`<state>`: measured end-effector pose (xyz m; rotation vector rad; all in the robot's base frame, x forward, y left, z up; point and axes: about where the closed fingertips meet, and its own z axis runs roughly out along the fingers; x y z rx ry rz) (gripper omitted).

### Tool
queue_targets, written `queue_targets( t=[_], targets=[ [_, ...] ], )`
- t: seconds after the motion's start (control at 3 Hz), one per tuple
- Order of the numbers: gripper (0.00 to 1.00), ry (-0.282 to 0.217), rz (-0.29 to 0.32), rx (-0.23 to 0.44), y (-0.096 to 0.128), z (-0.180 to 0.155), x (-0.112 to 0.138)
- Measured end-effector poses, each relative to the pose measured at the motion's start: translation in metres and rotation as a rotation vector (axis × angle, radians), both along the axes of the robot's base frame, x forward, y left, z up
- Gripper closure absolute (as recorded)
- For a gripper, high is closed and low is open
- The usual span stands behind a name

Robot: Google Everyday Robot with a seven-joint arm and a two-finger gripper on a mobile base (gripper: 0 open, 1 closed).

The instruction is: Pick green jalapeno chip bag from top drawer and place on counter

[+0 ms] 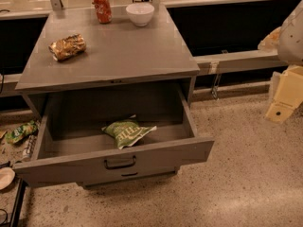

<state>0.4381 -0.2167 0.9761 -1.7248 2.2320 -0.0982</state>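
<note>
The green jalapeno chip bag [127, 132] lies flat on the floor of the open top drawer [165, 153], near the middle and close to the front panel with its dark curved handle [120, 162]. The grey counter [128, 51] is the cabinet top above the drawer. My gripper [283, 100] is a cream-coloured part at the far right edge, to the right of the cabinet at about drawer height and well away from the bag. It holds nothing that I can see.
On the counter are a golden-brown shiny bag [67, 47] at the left, a red soda can [102, 7] and a white bowl [140, 13] at the back. A small bright-green bag [20, 131] lies on the floor left of the drawer.
</note>
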Motion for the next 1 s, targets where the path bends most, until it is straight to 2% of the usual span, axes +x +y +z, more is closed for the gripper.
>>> queue_targets(
  t=[0.33, 0.67, 1.0],
  targets=[
    [0.0, 0.0, 0.0, 0.0, 0.0, 0.0, 0.0],
    [0.0, -0.003, 0.002, 0.035, 0.006, -0.003, 0.002],
    [0.0, 0.016, 0.002, 0.134, 0.031, -0.032, 0.008]
  ],
)
